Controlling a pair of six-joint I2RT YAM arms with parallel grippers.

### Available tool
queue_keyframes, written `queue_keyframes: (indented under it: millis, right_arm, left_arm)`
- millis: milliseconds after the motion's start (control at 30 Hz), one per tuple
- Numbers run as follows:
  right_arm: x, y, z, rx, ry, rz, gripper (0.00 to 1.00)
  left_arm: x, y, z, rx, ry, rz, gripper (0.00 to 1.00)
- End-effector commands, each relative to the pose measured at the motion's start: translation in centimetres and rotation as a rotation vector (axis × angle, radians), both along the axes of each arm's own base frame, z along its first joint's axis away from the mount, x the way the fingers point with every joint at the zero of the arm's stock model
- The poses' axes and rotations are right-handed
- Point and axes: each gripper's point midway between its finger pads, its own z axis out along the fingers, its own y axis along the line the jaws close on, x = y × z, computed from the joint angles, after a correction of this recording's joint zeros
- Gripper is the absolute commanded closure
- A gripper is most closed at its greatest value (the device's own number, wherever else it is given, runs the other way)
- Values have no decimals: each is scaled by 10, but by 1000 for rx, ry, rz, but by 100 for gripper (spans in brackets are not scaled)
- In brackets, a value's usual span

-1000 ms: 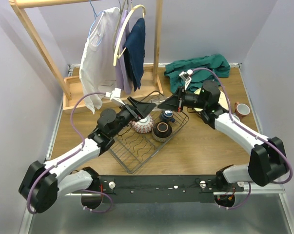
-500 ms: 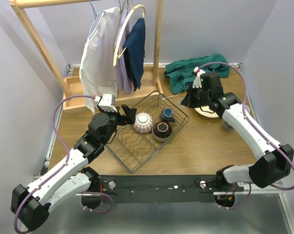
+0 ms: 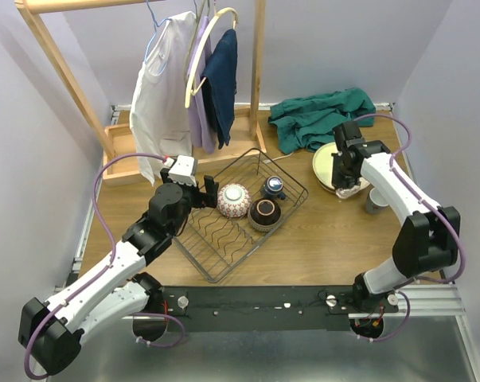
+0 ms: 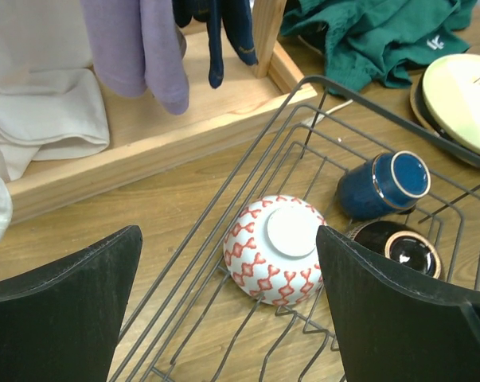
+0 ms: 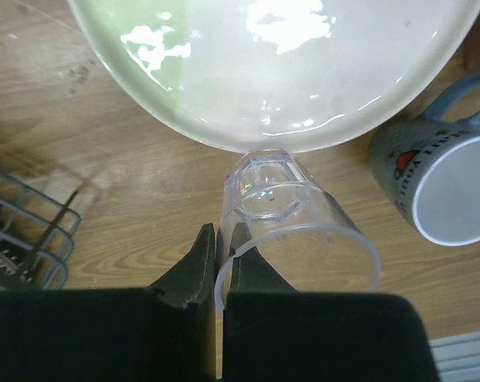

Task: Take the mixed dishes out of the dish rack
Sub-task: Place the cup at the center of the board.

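Frame right: right gripper pinches clear glass cup by plates; open left gripper over dish rack w/ patterned bowl, dark bowl, blue cup inside.

place: robot lab cell | plain pale walls box in wooden surface | left arm, right arm bolted to rail at near edge | clothes rack at far-left corner
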Motion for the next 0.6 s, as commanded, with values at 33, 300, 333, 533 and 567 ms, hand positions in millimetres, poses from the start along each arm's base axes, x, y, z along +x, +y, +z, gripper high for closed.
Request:
queue_keyframes:
  millis: [33,300,333,533,567]
  right_arm:
    - [-17,-14,-44,-47,137,-74,99]
    - [-25,-34,-77,-130,220,-146,99]
    - [-25,-34,-78,-129,221,-149,99]
    - [-27,-42,-81,-128,202,-187,94]
    - [-26,-45,-81,-130,200,-195,87]
  left_arm:
    - [2,4,6,19,-13,13,1]
    - [2,-2,5,11,-7,-10,1]
    - [1,-3,5,11,-6,-15,1]
    - [2,-2,3,17,-2,-14,1]
    - [2,-3,3,17,-2,-16,1]
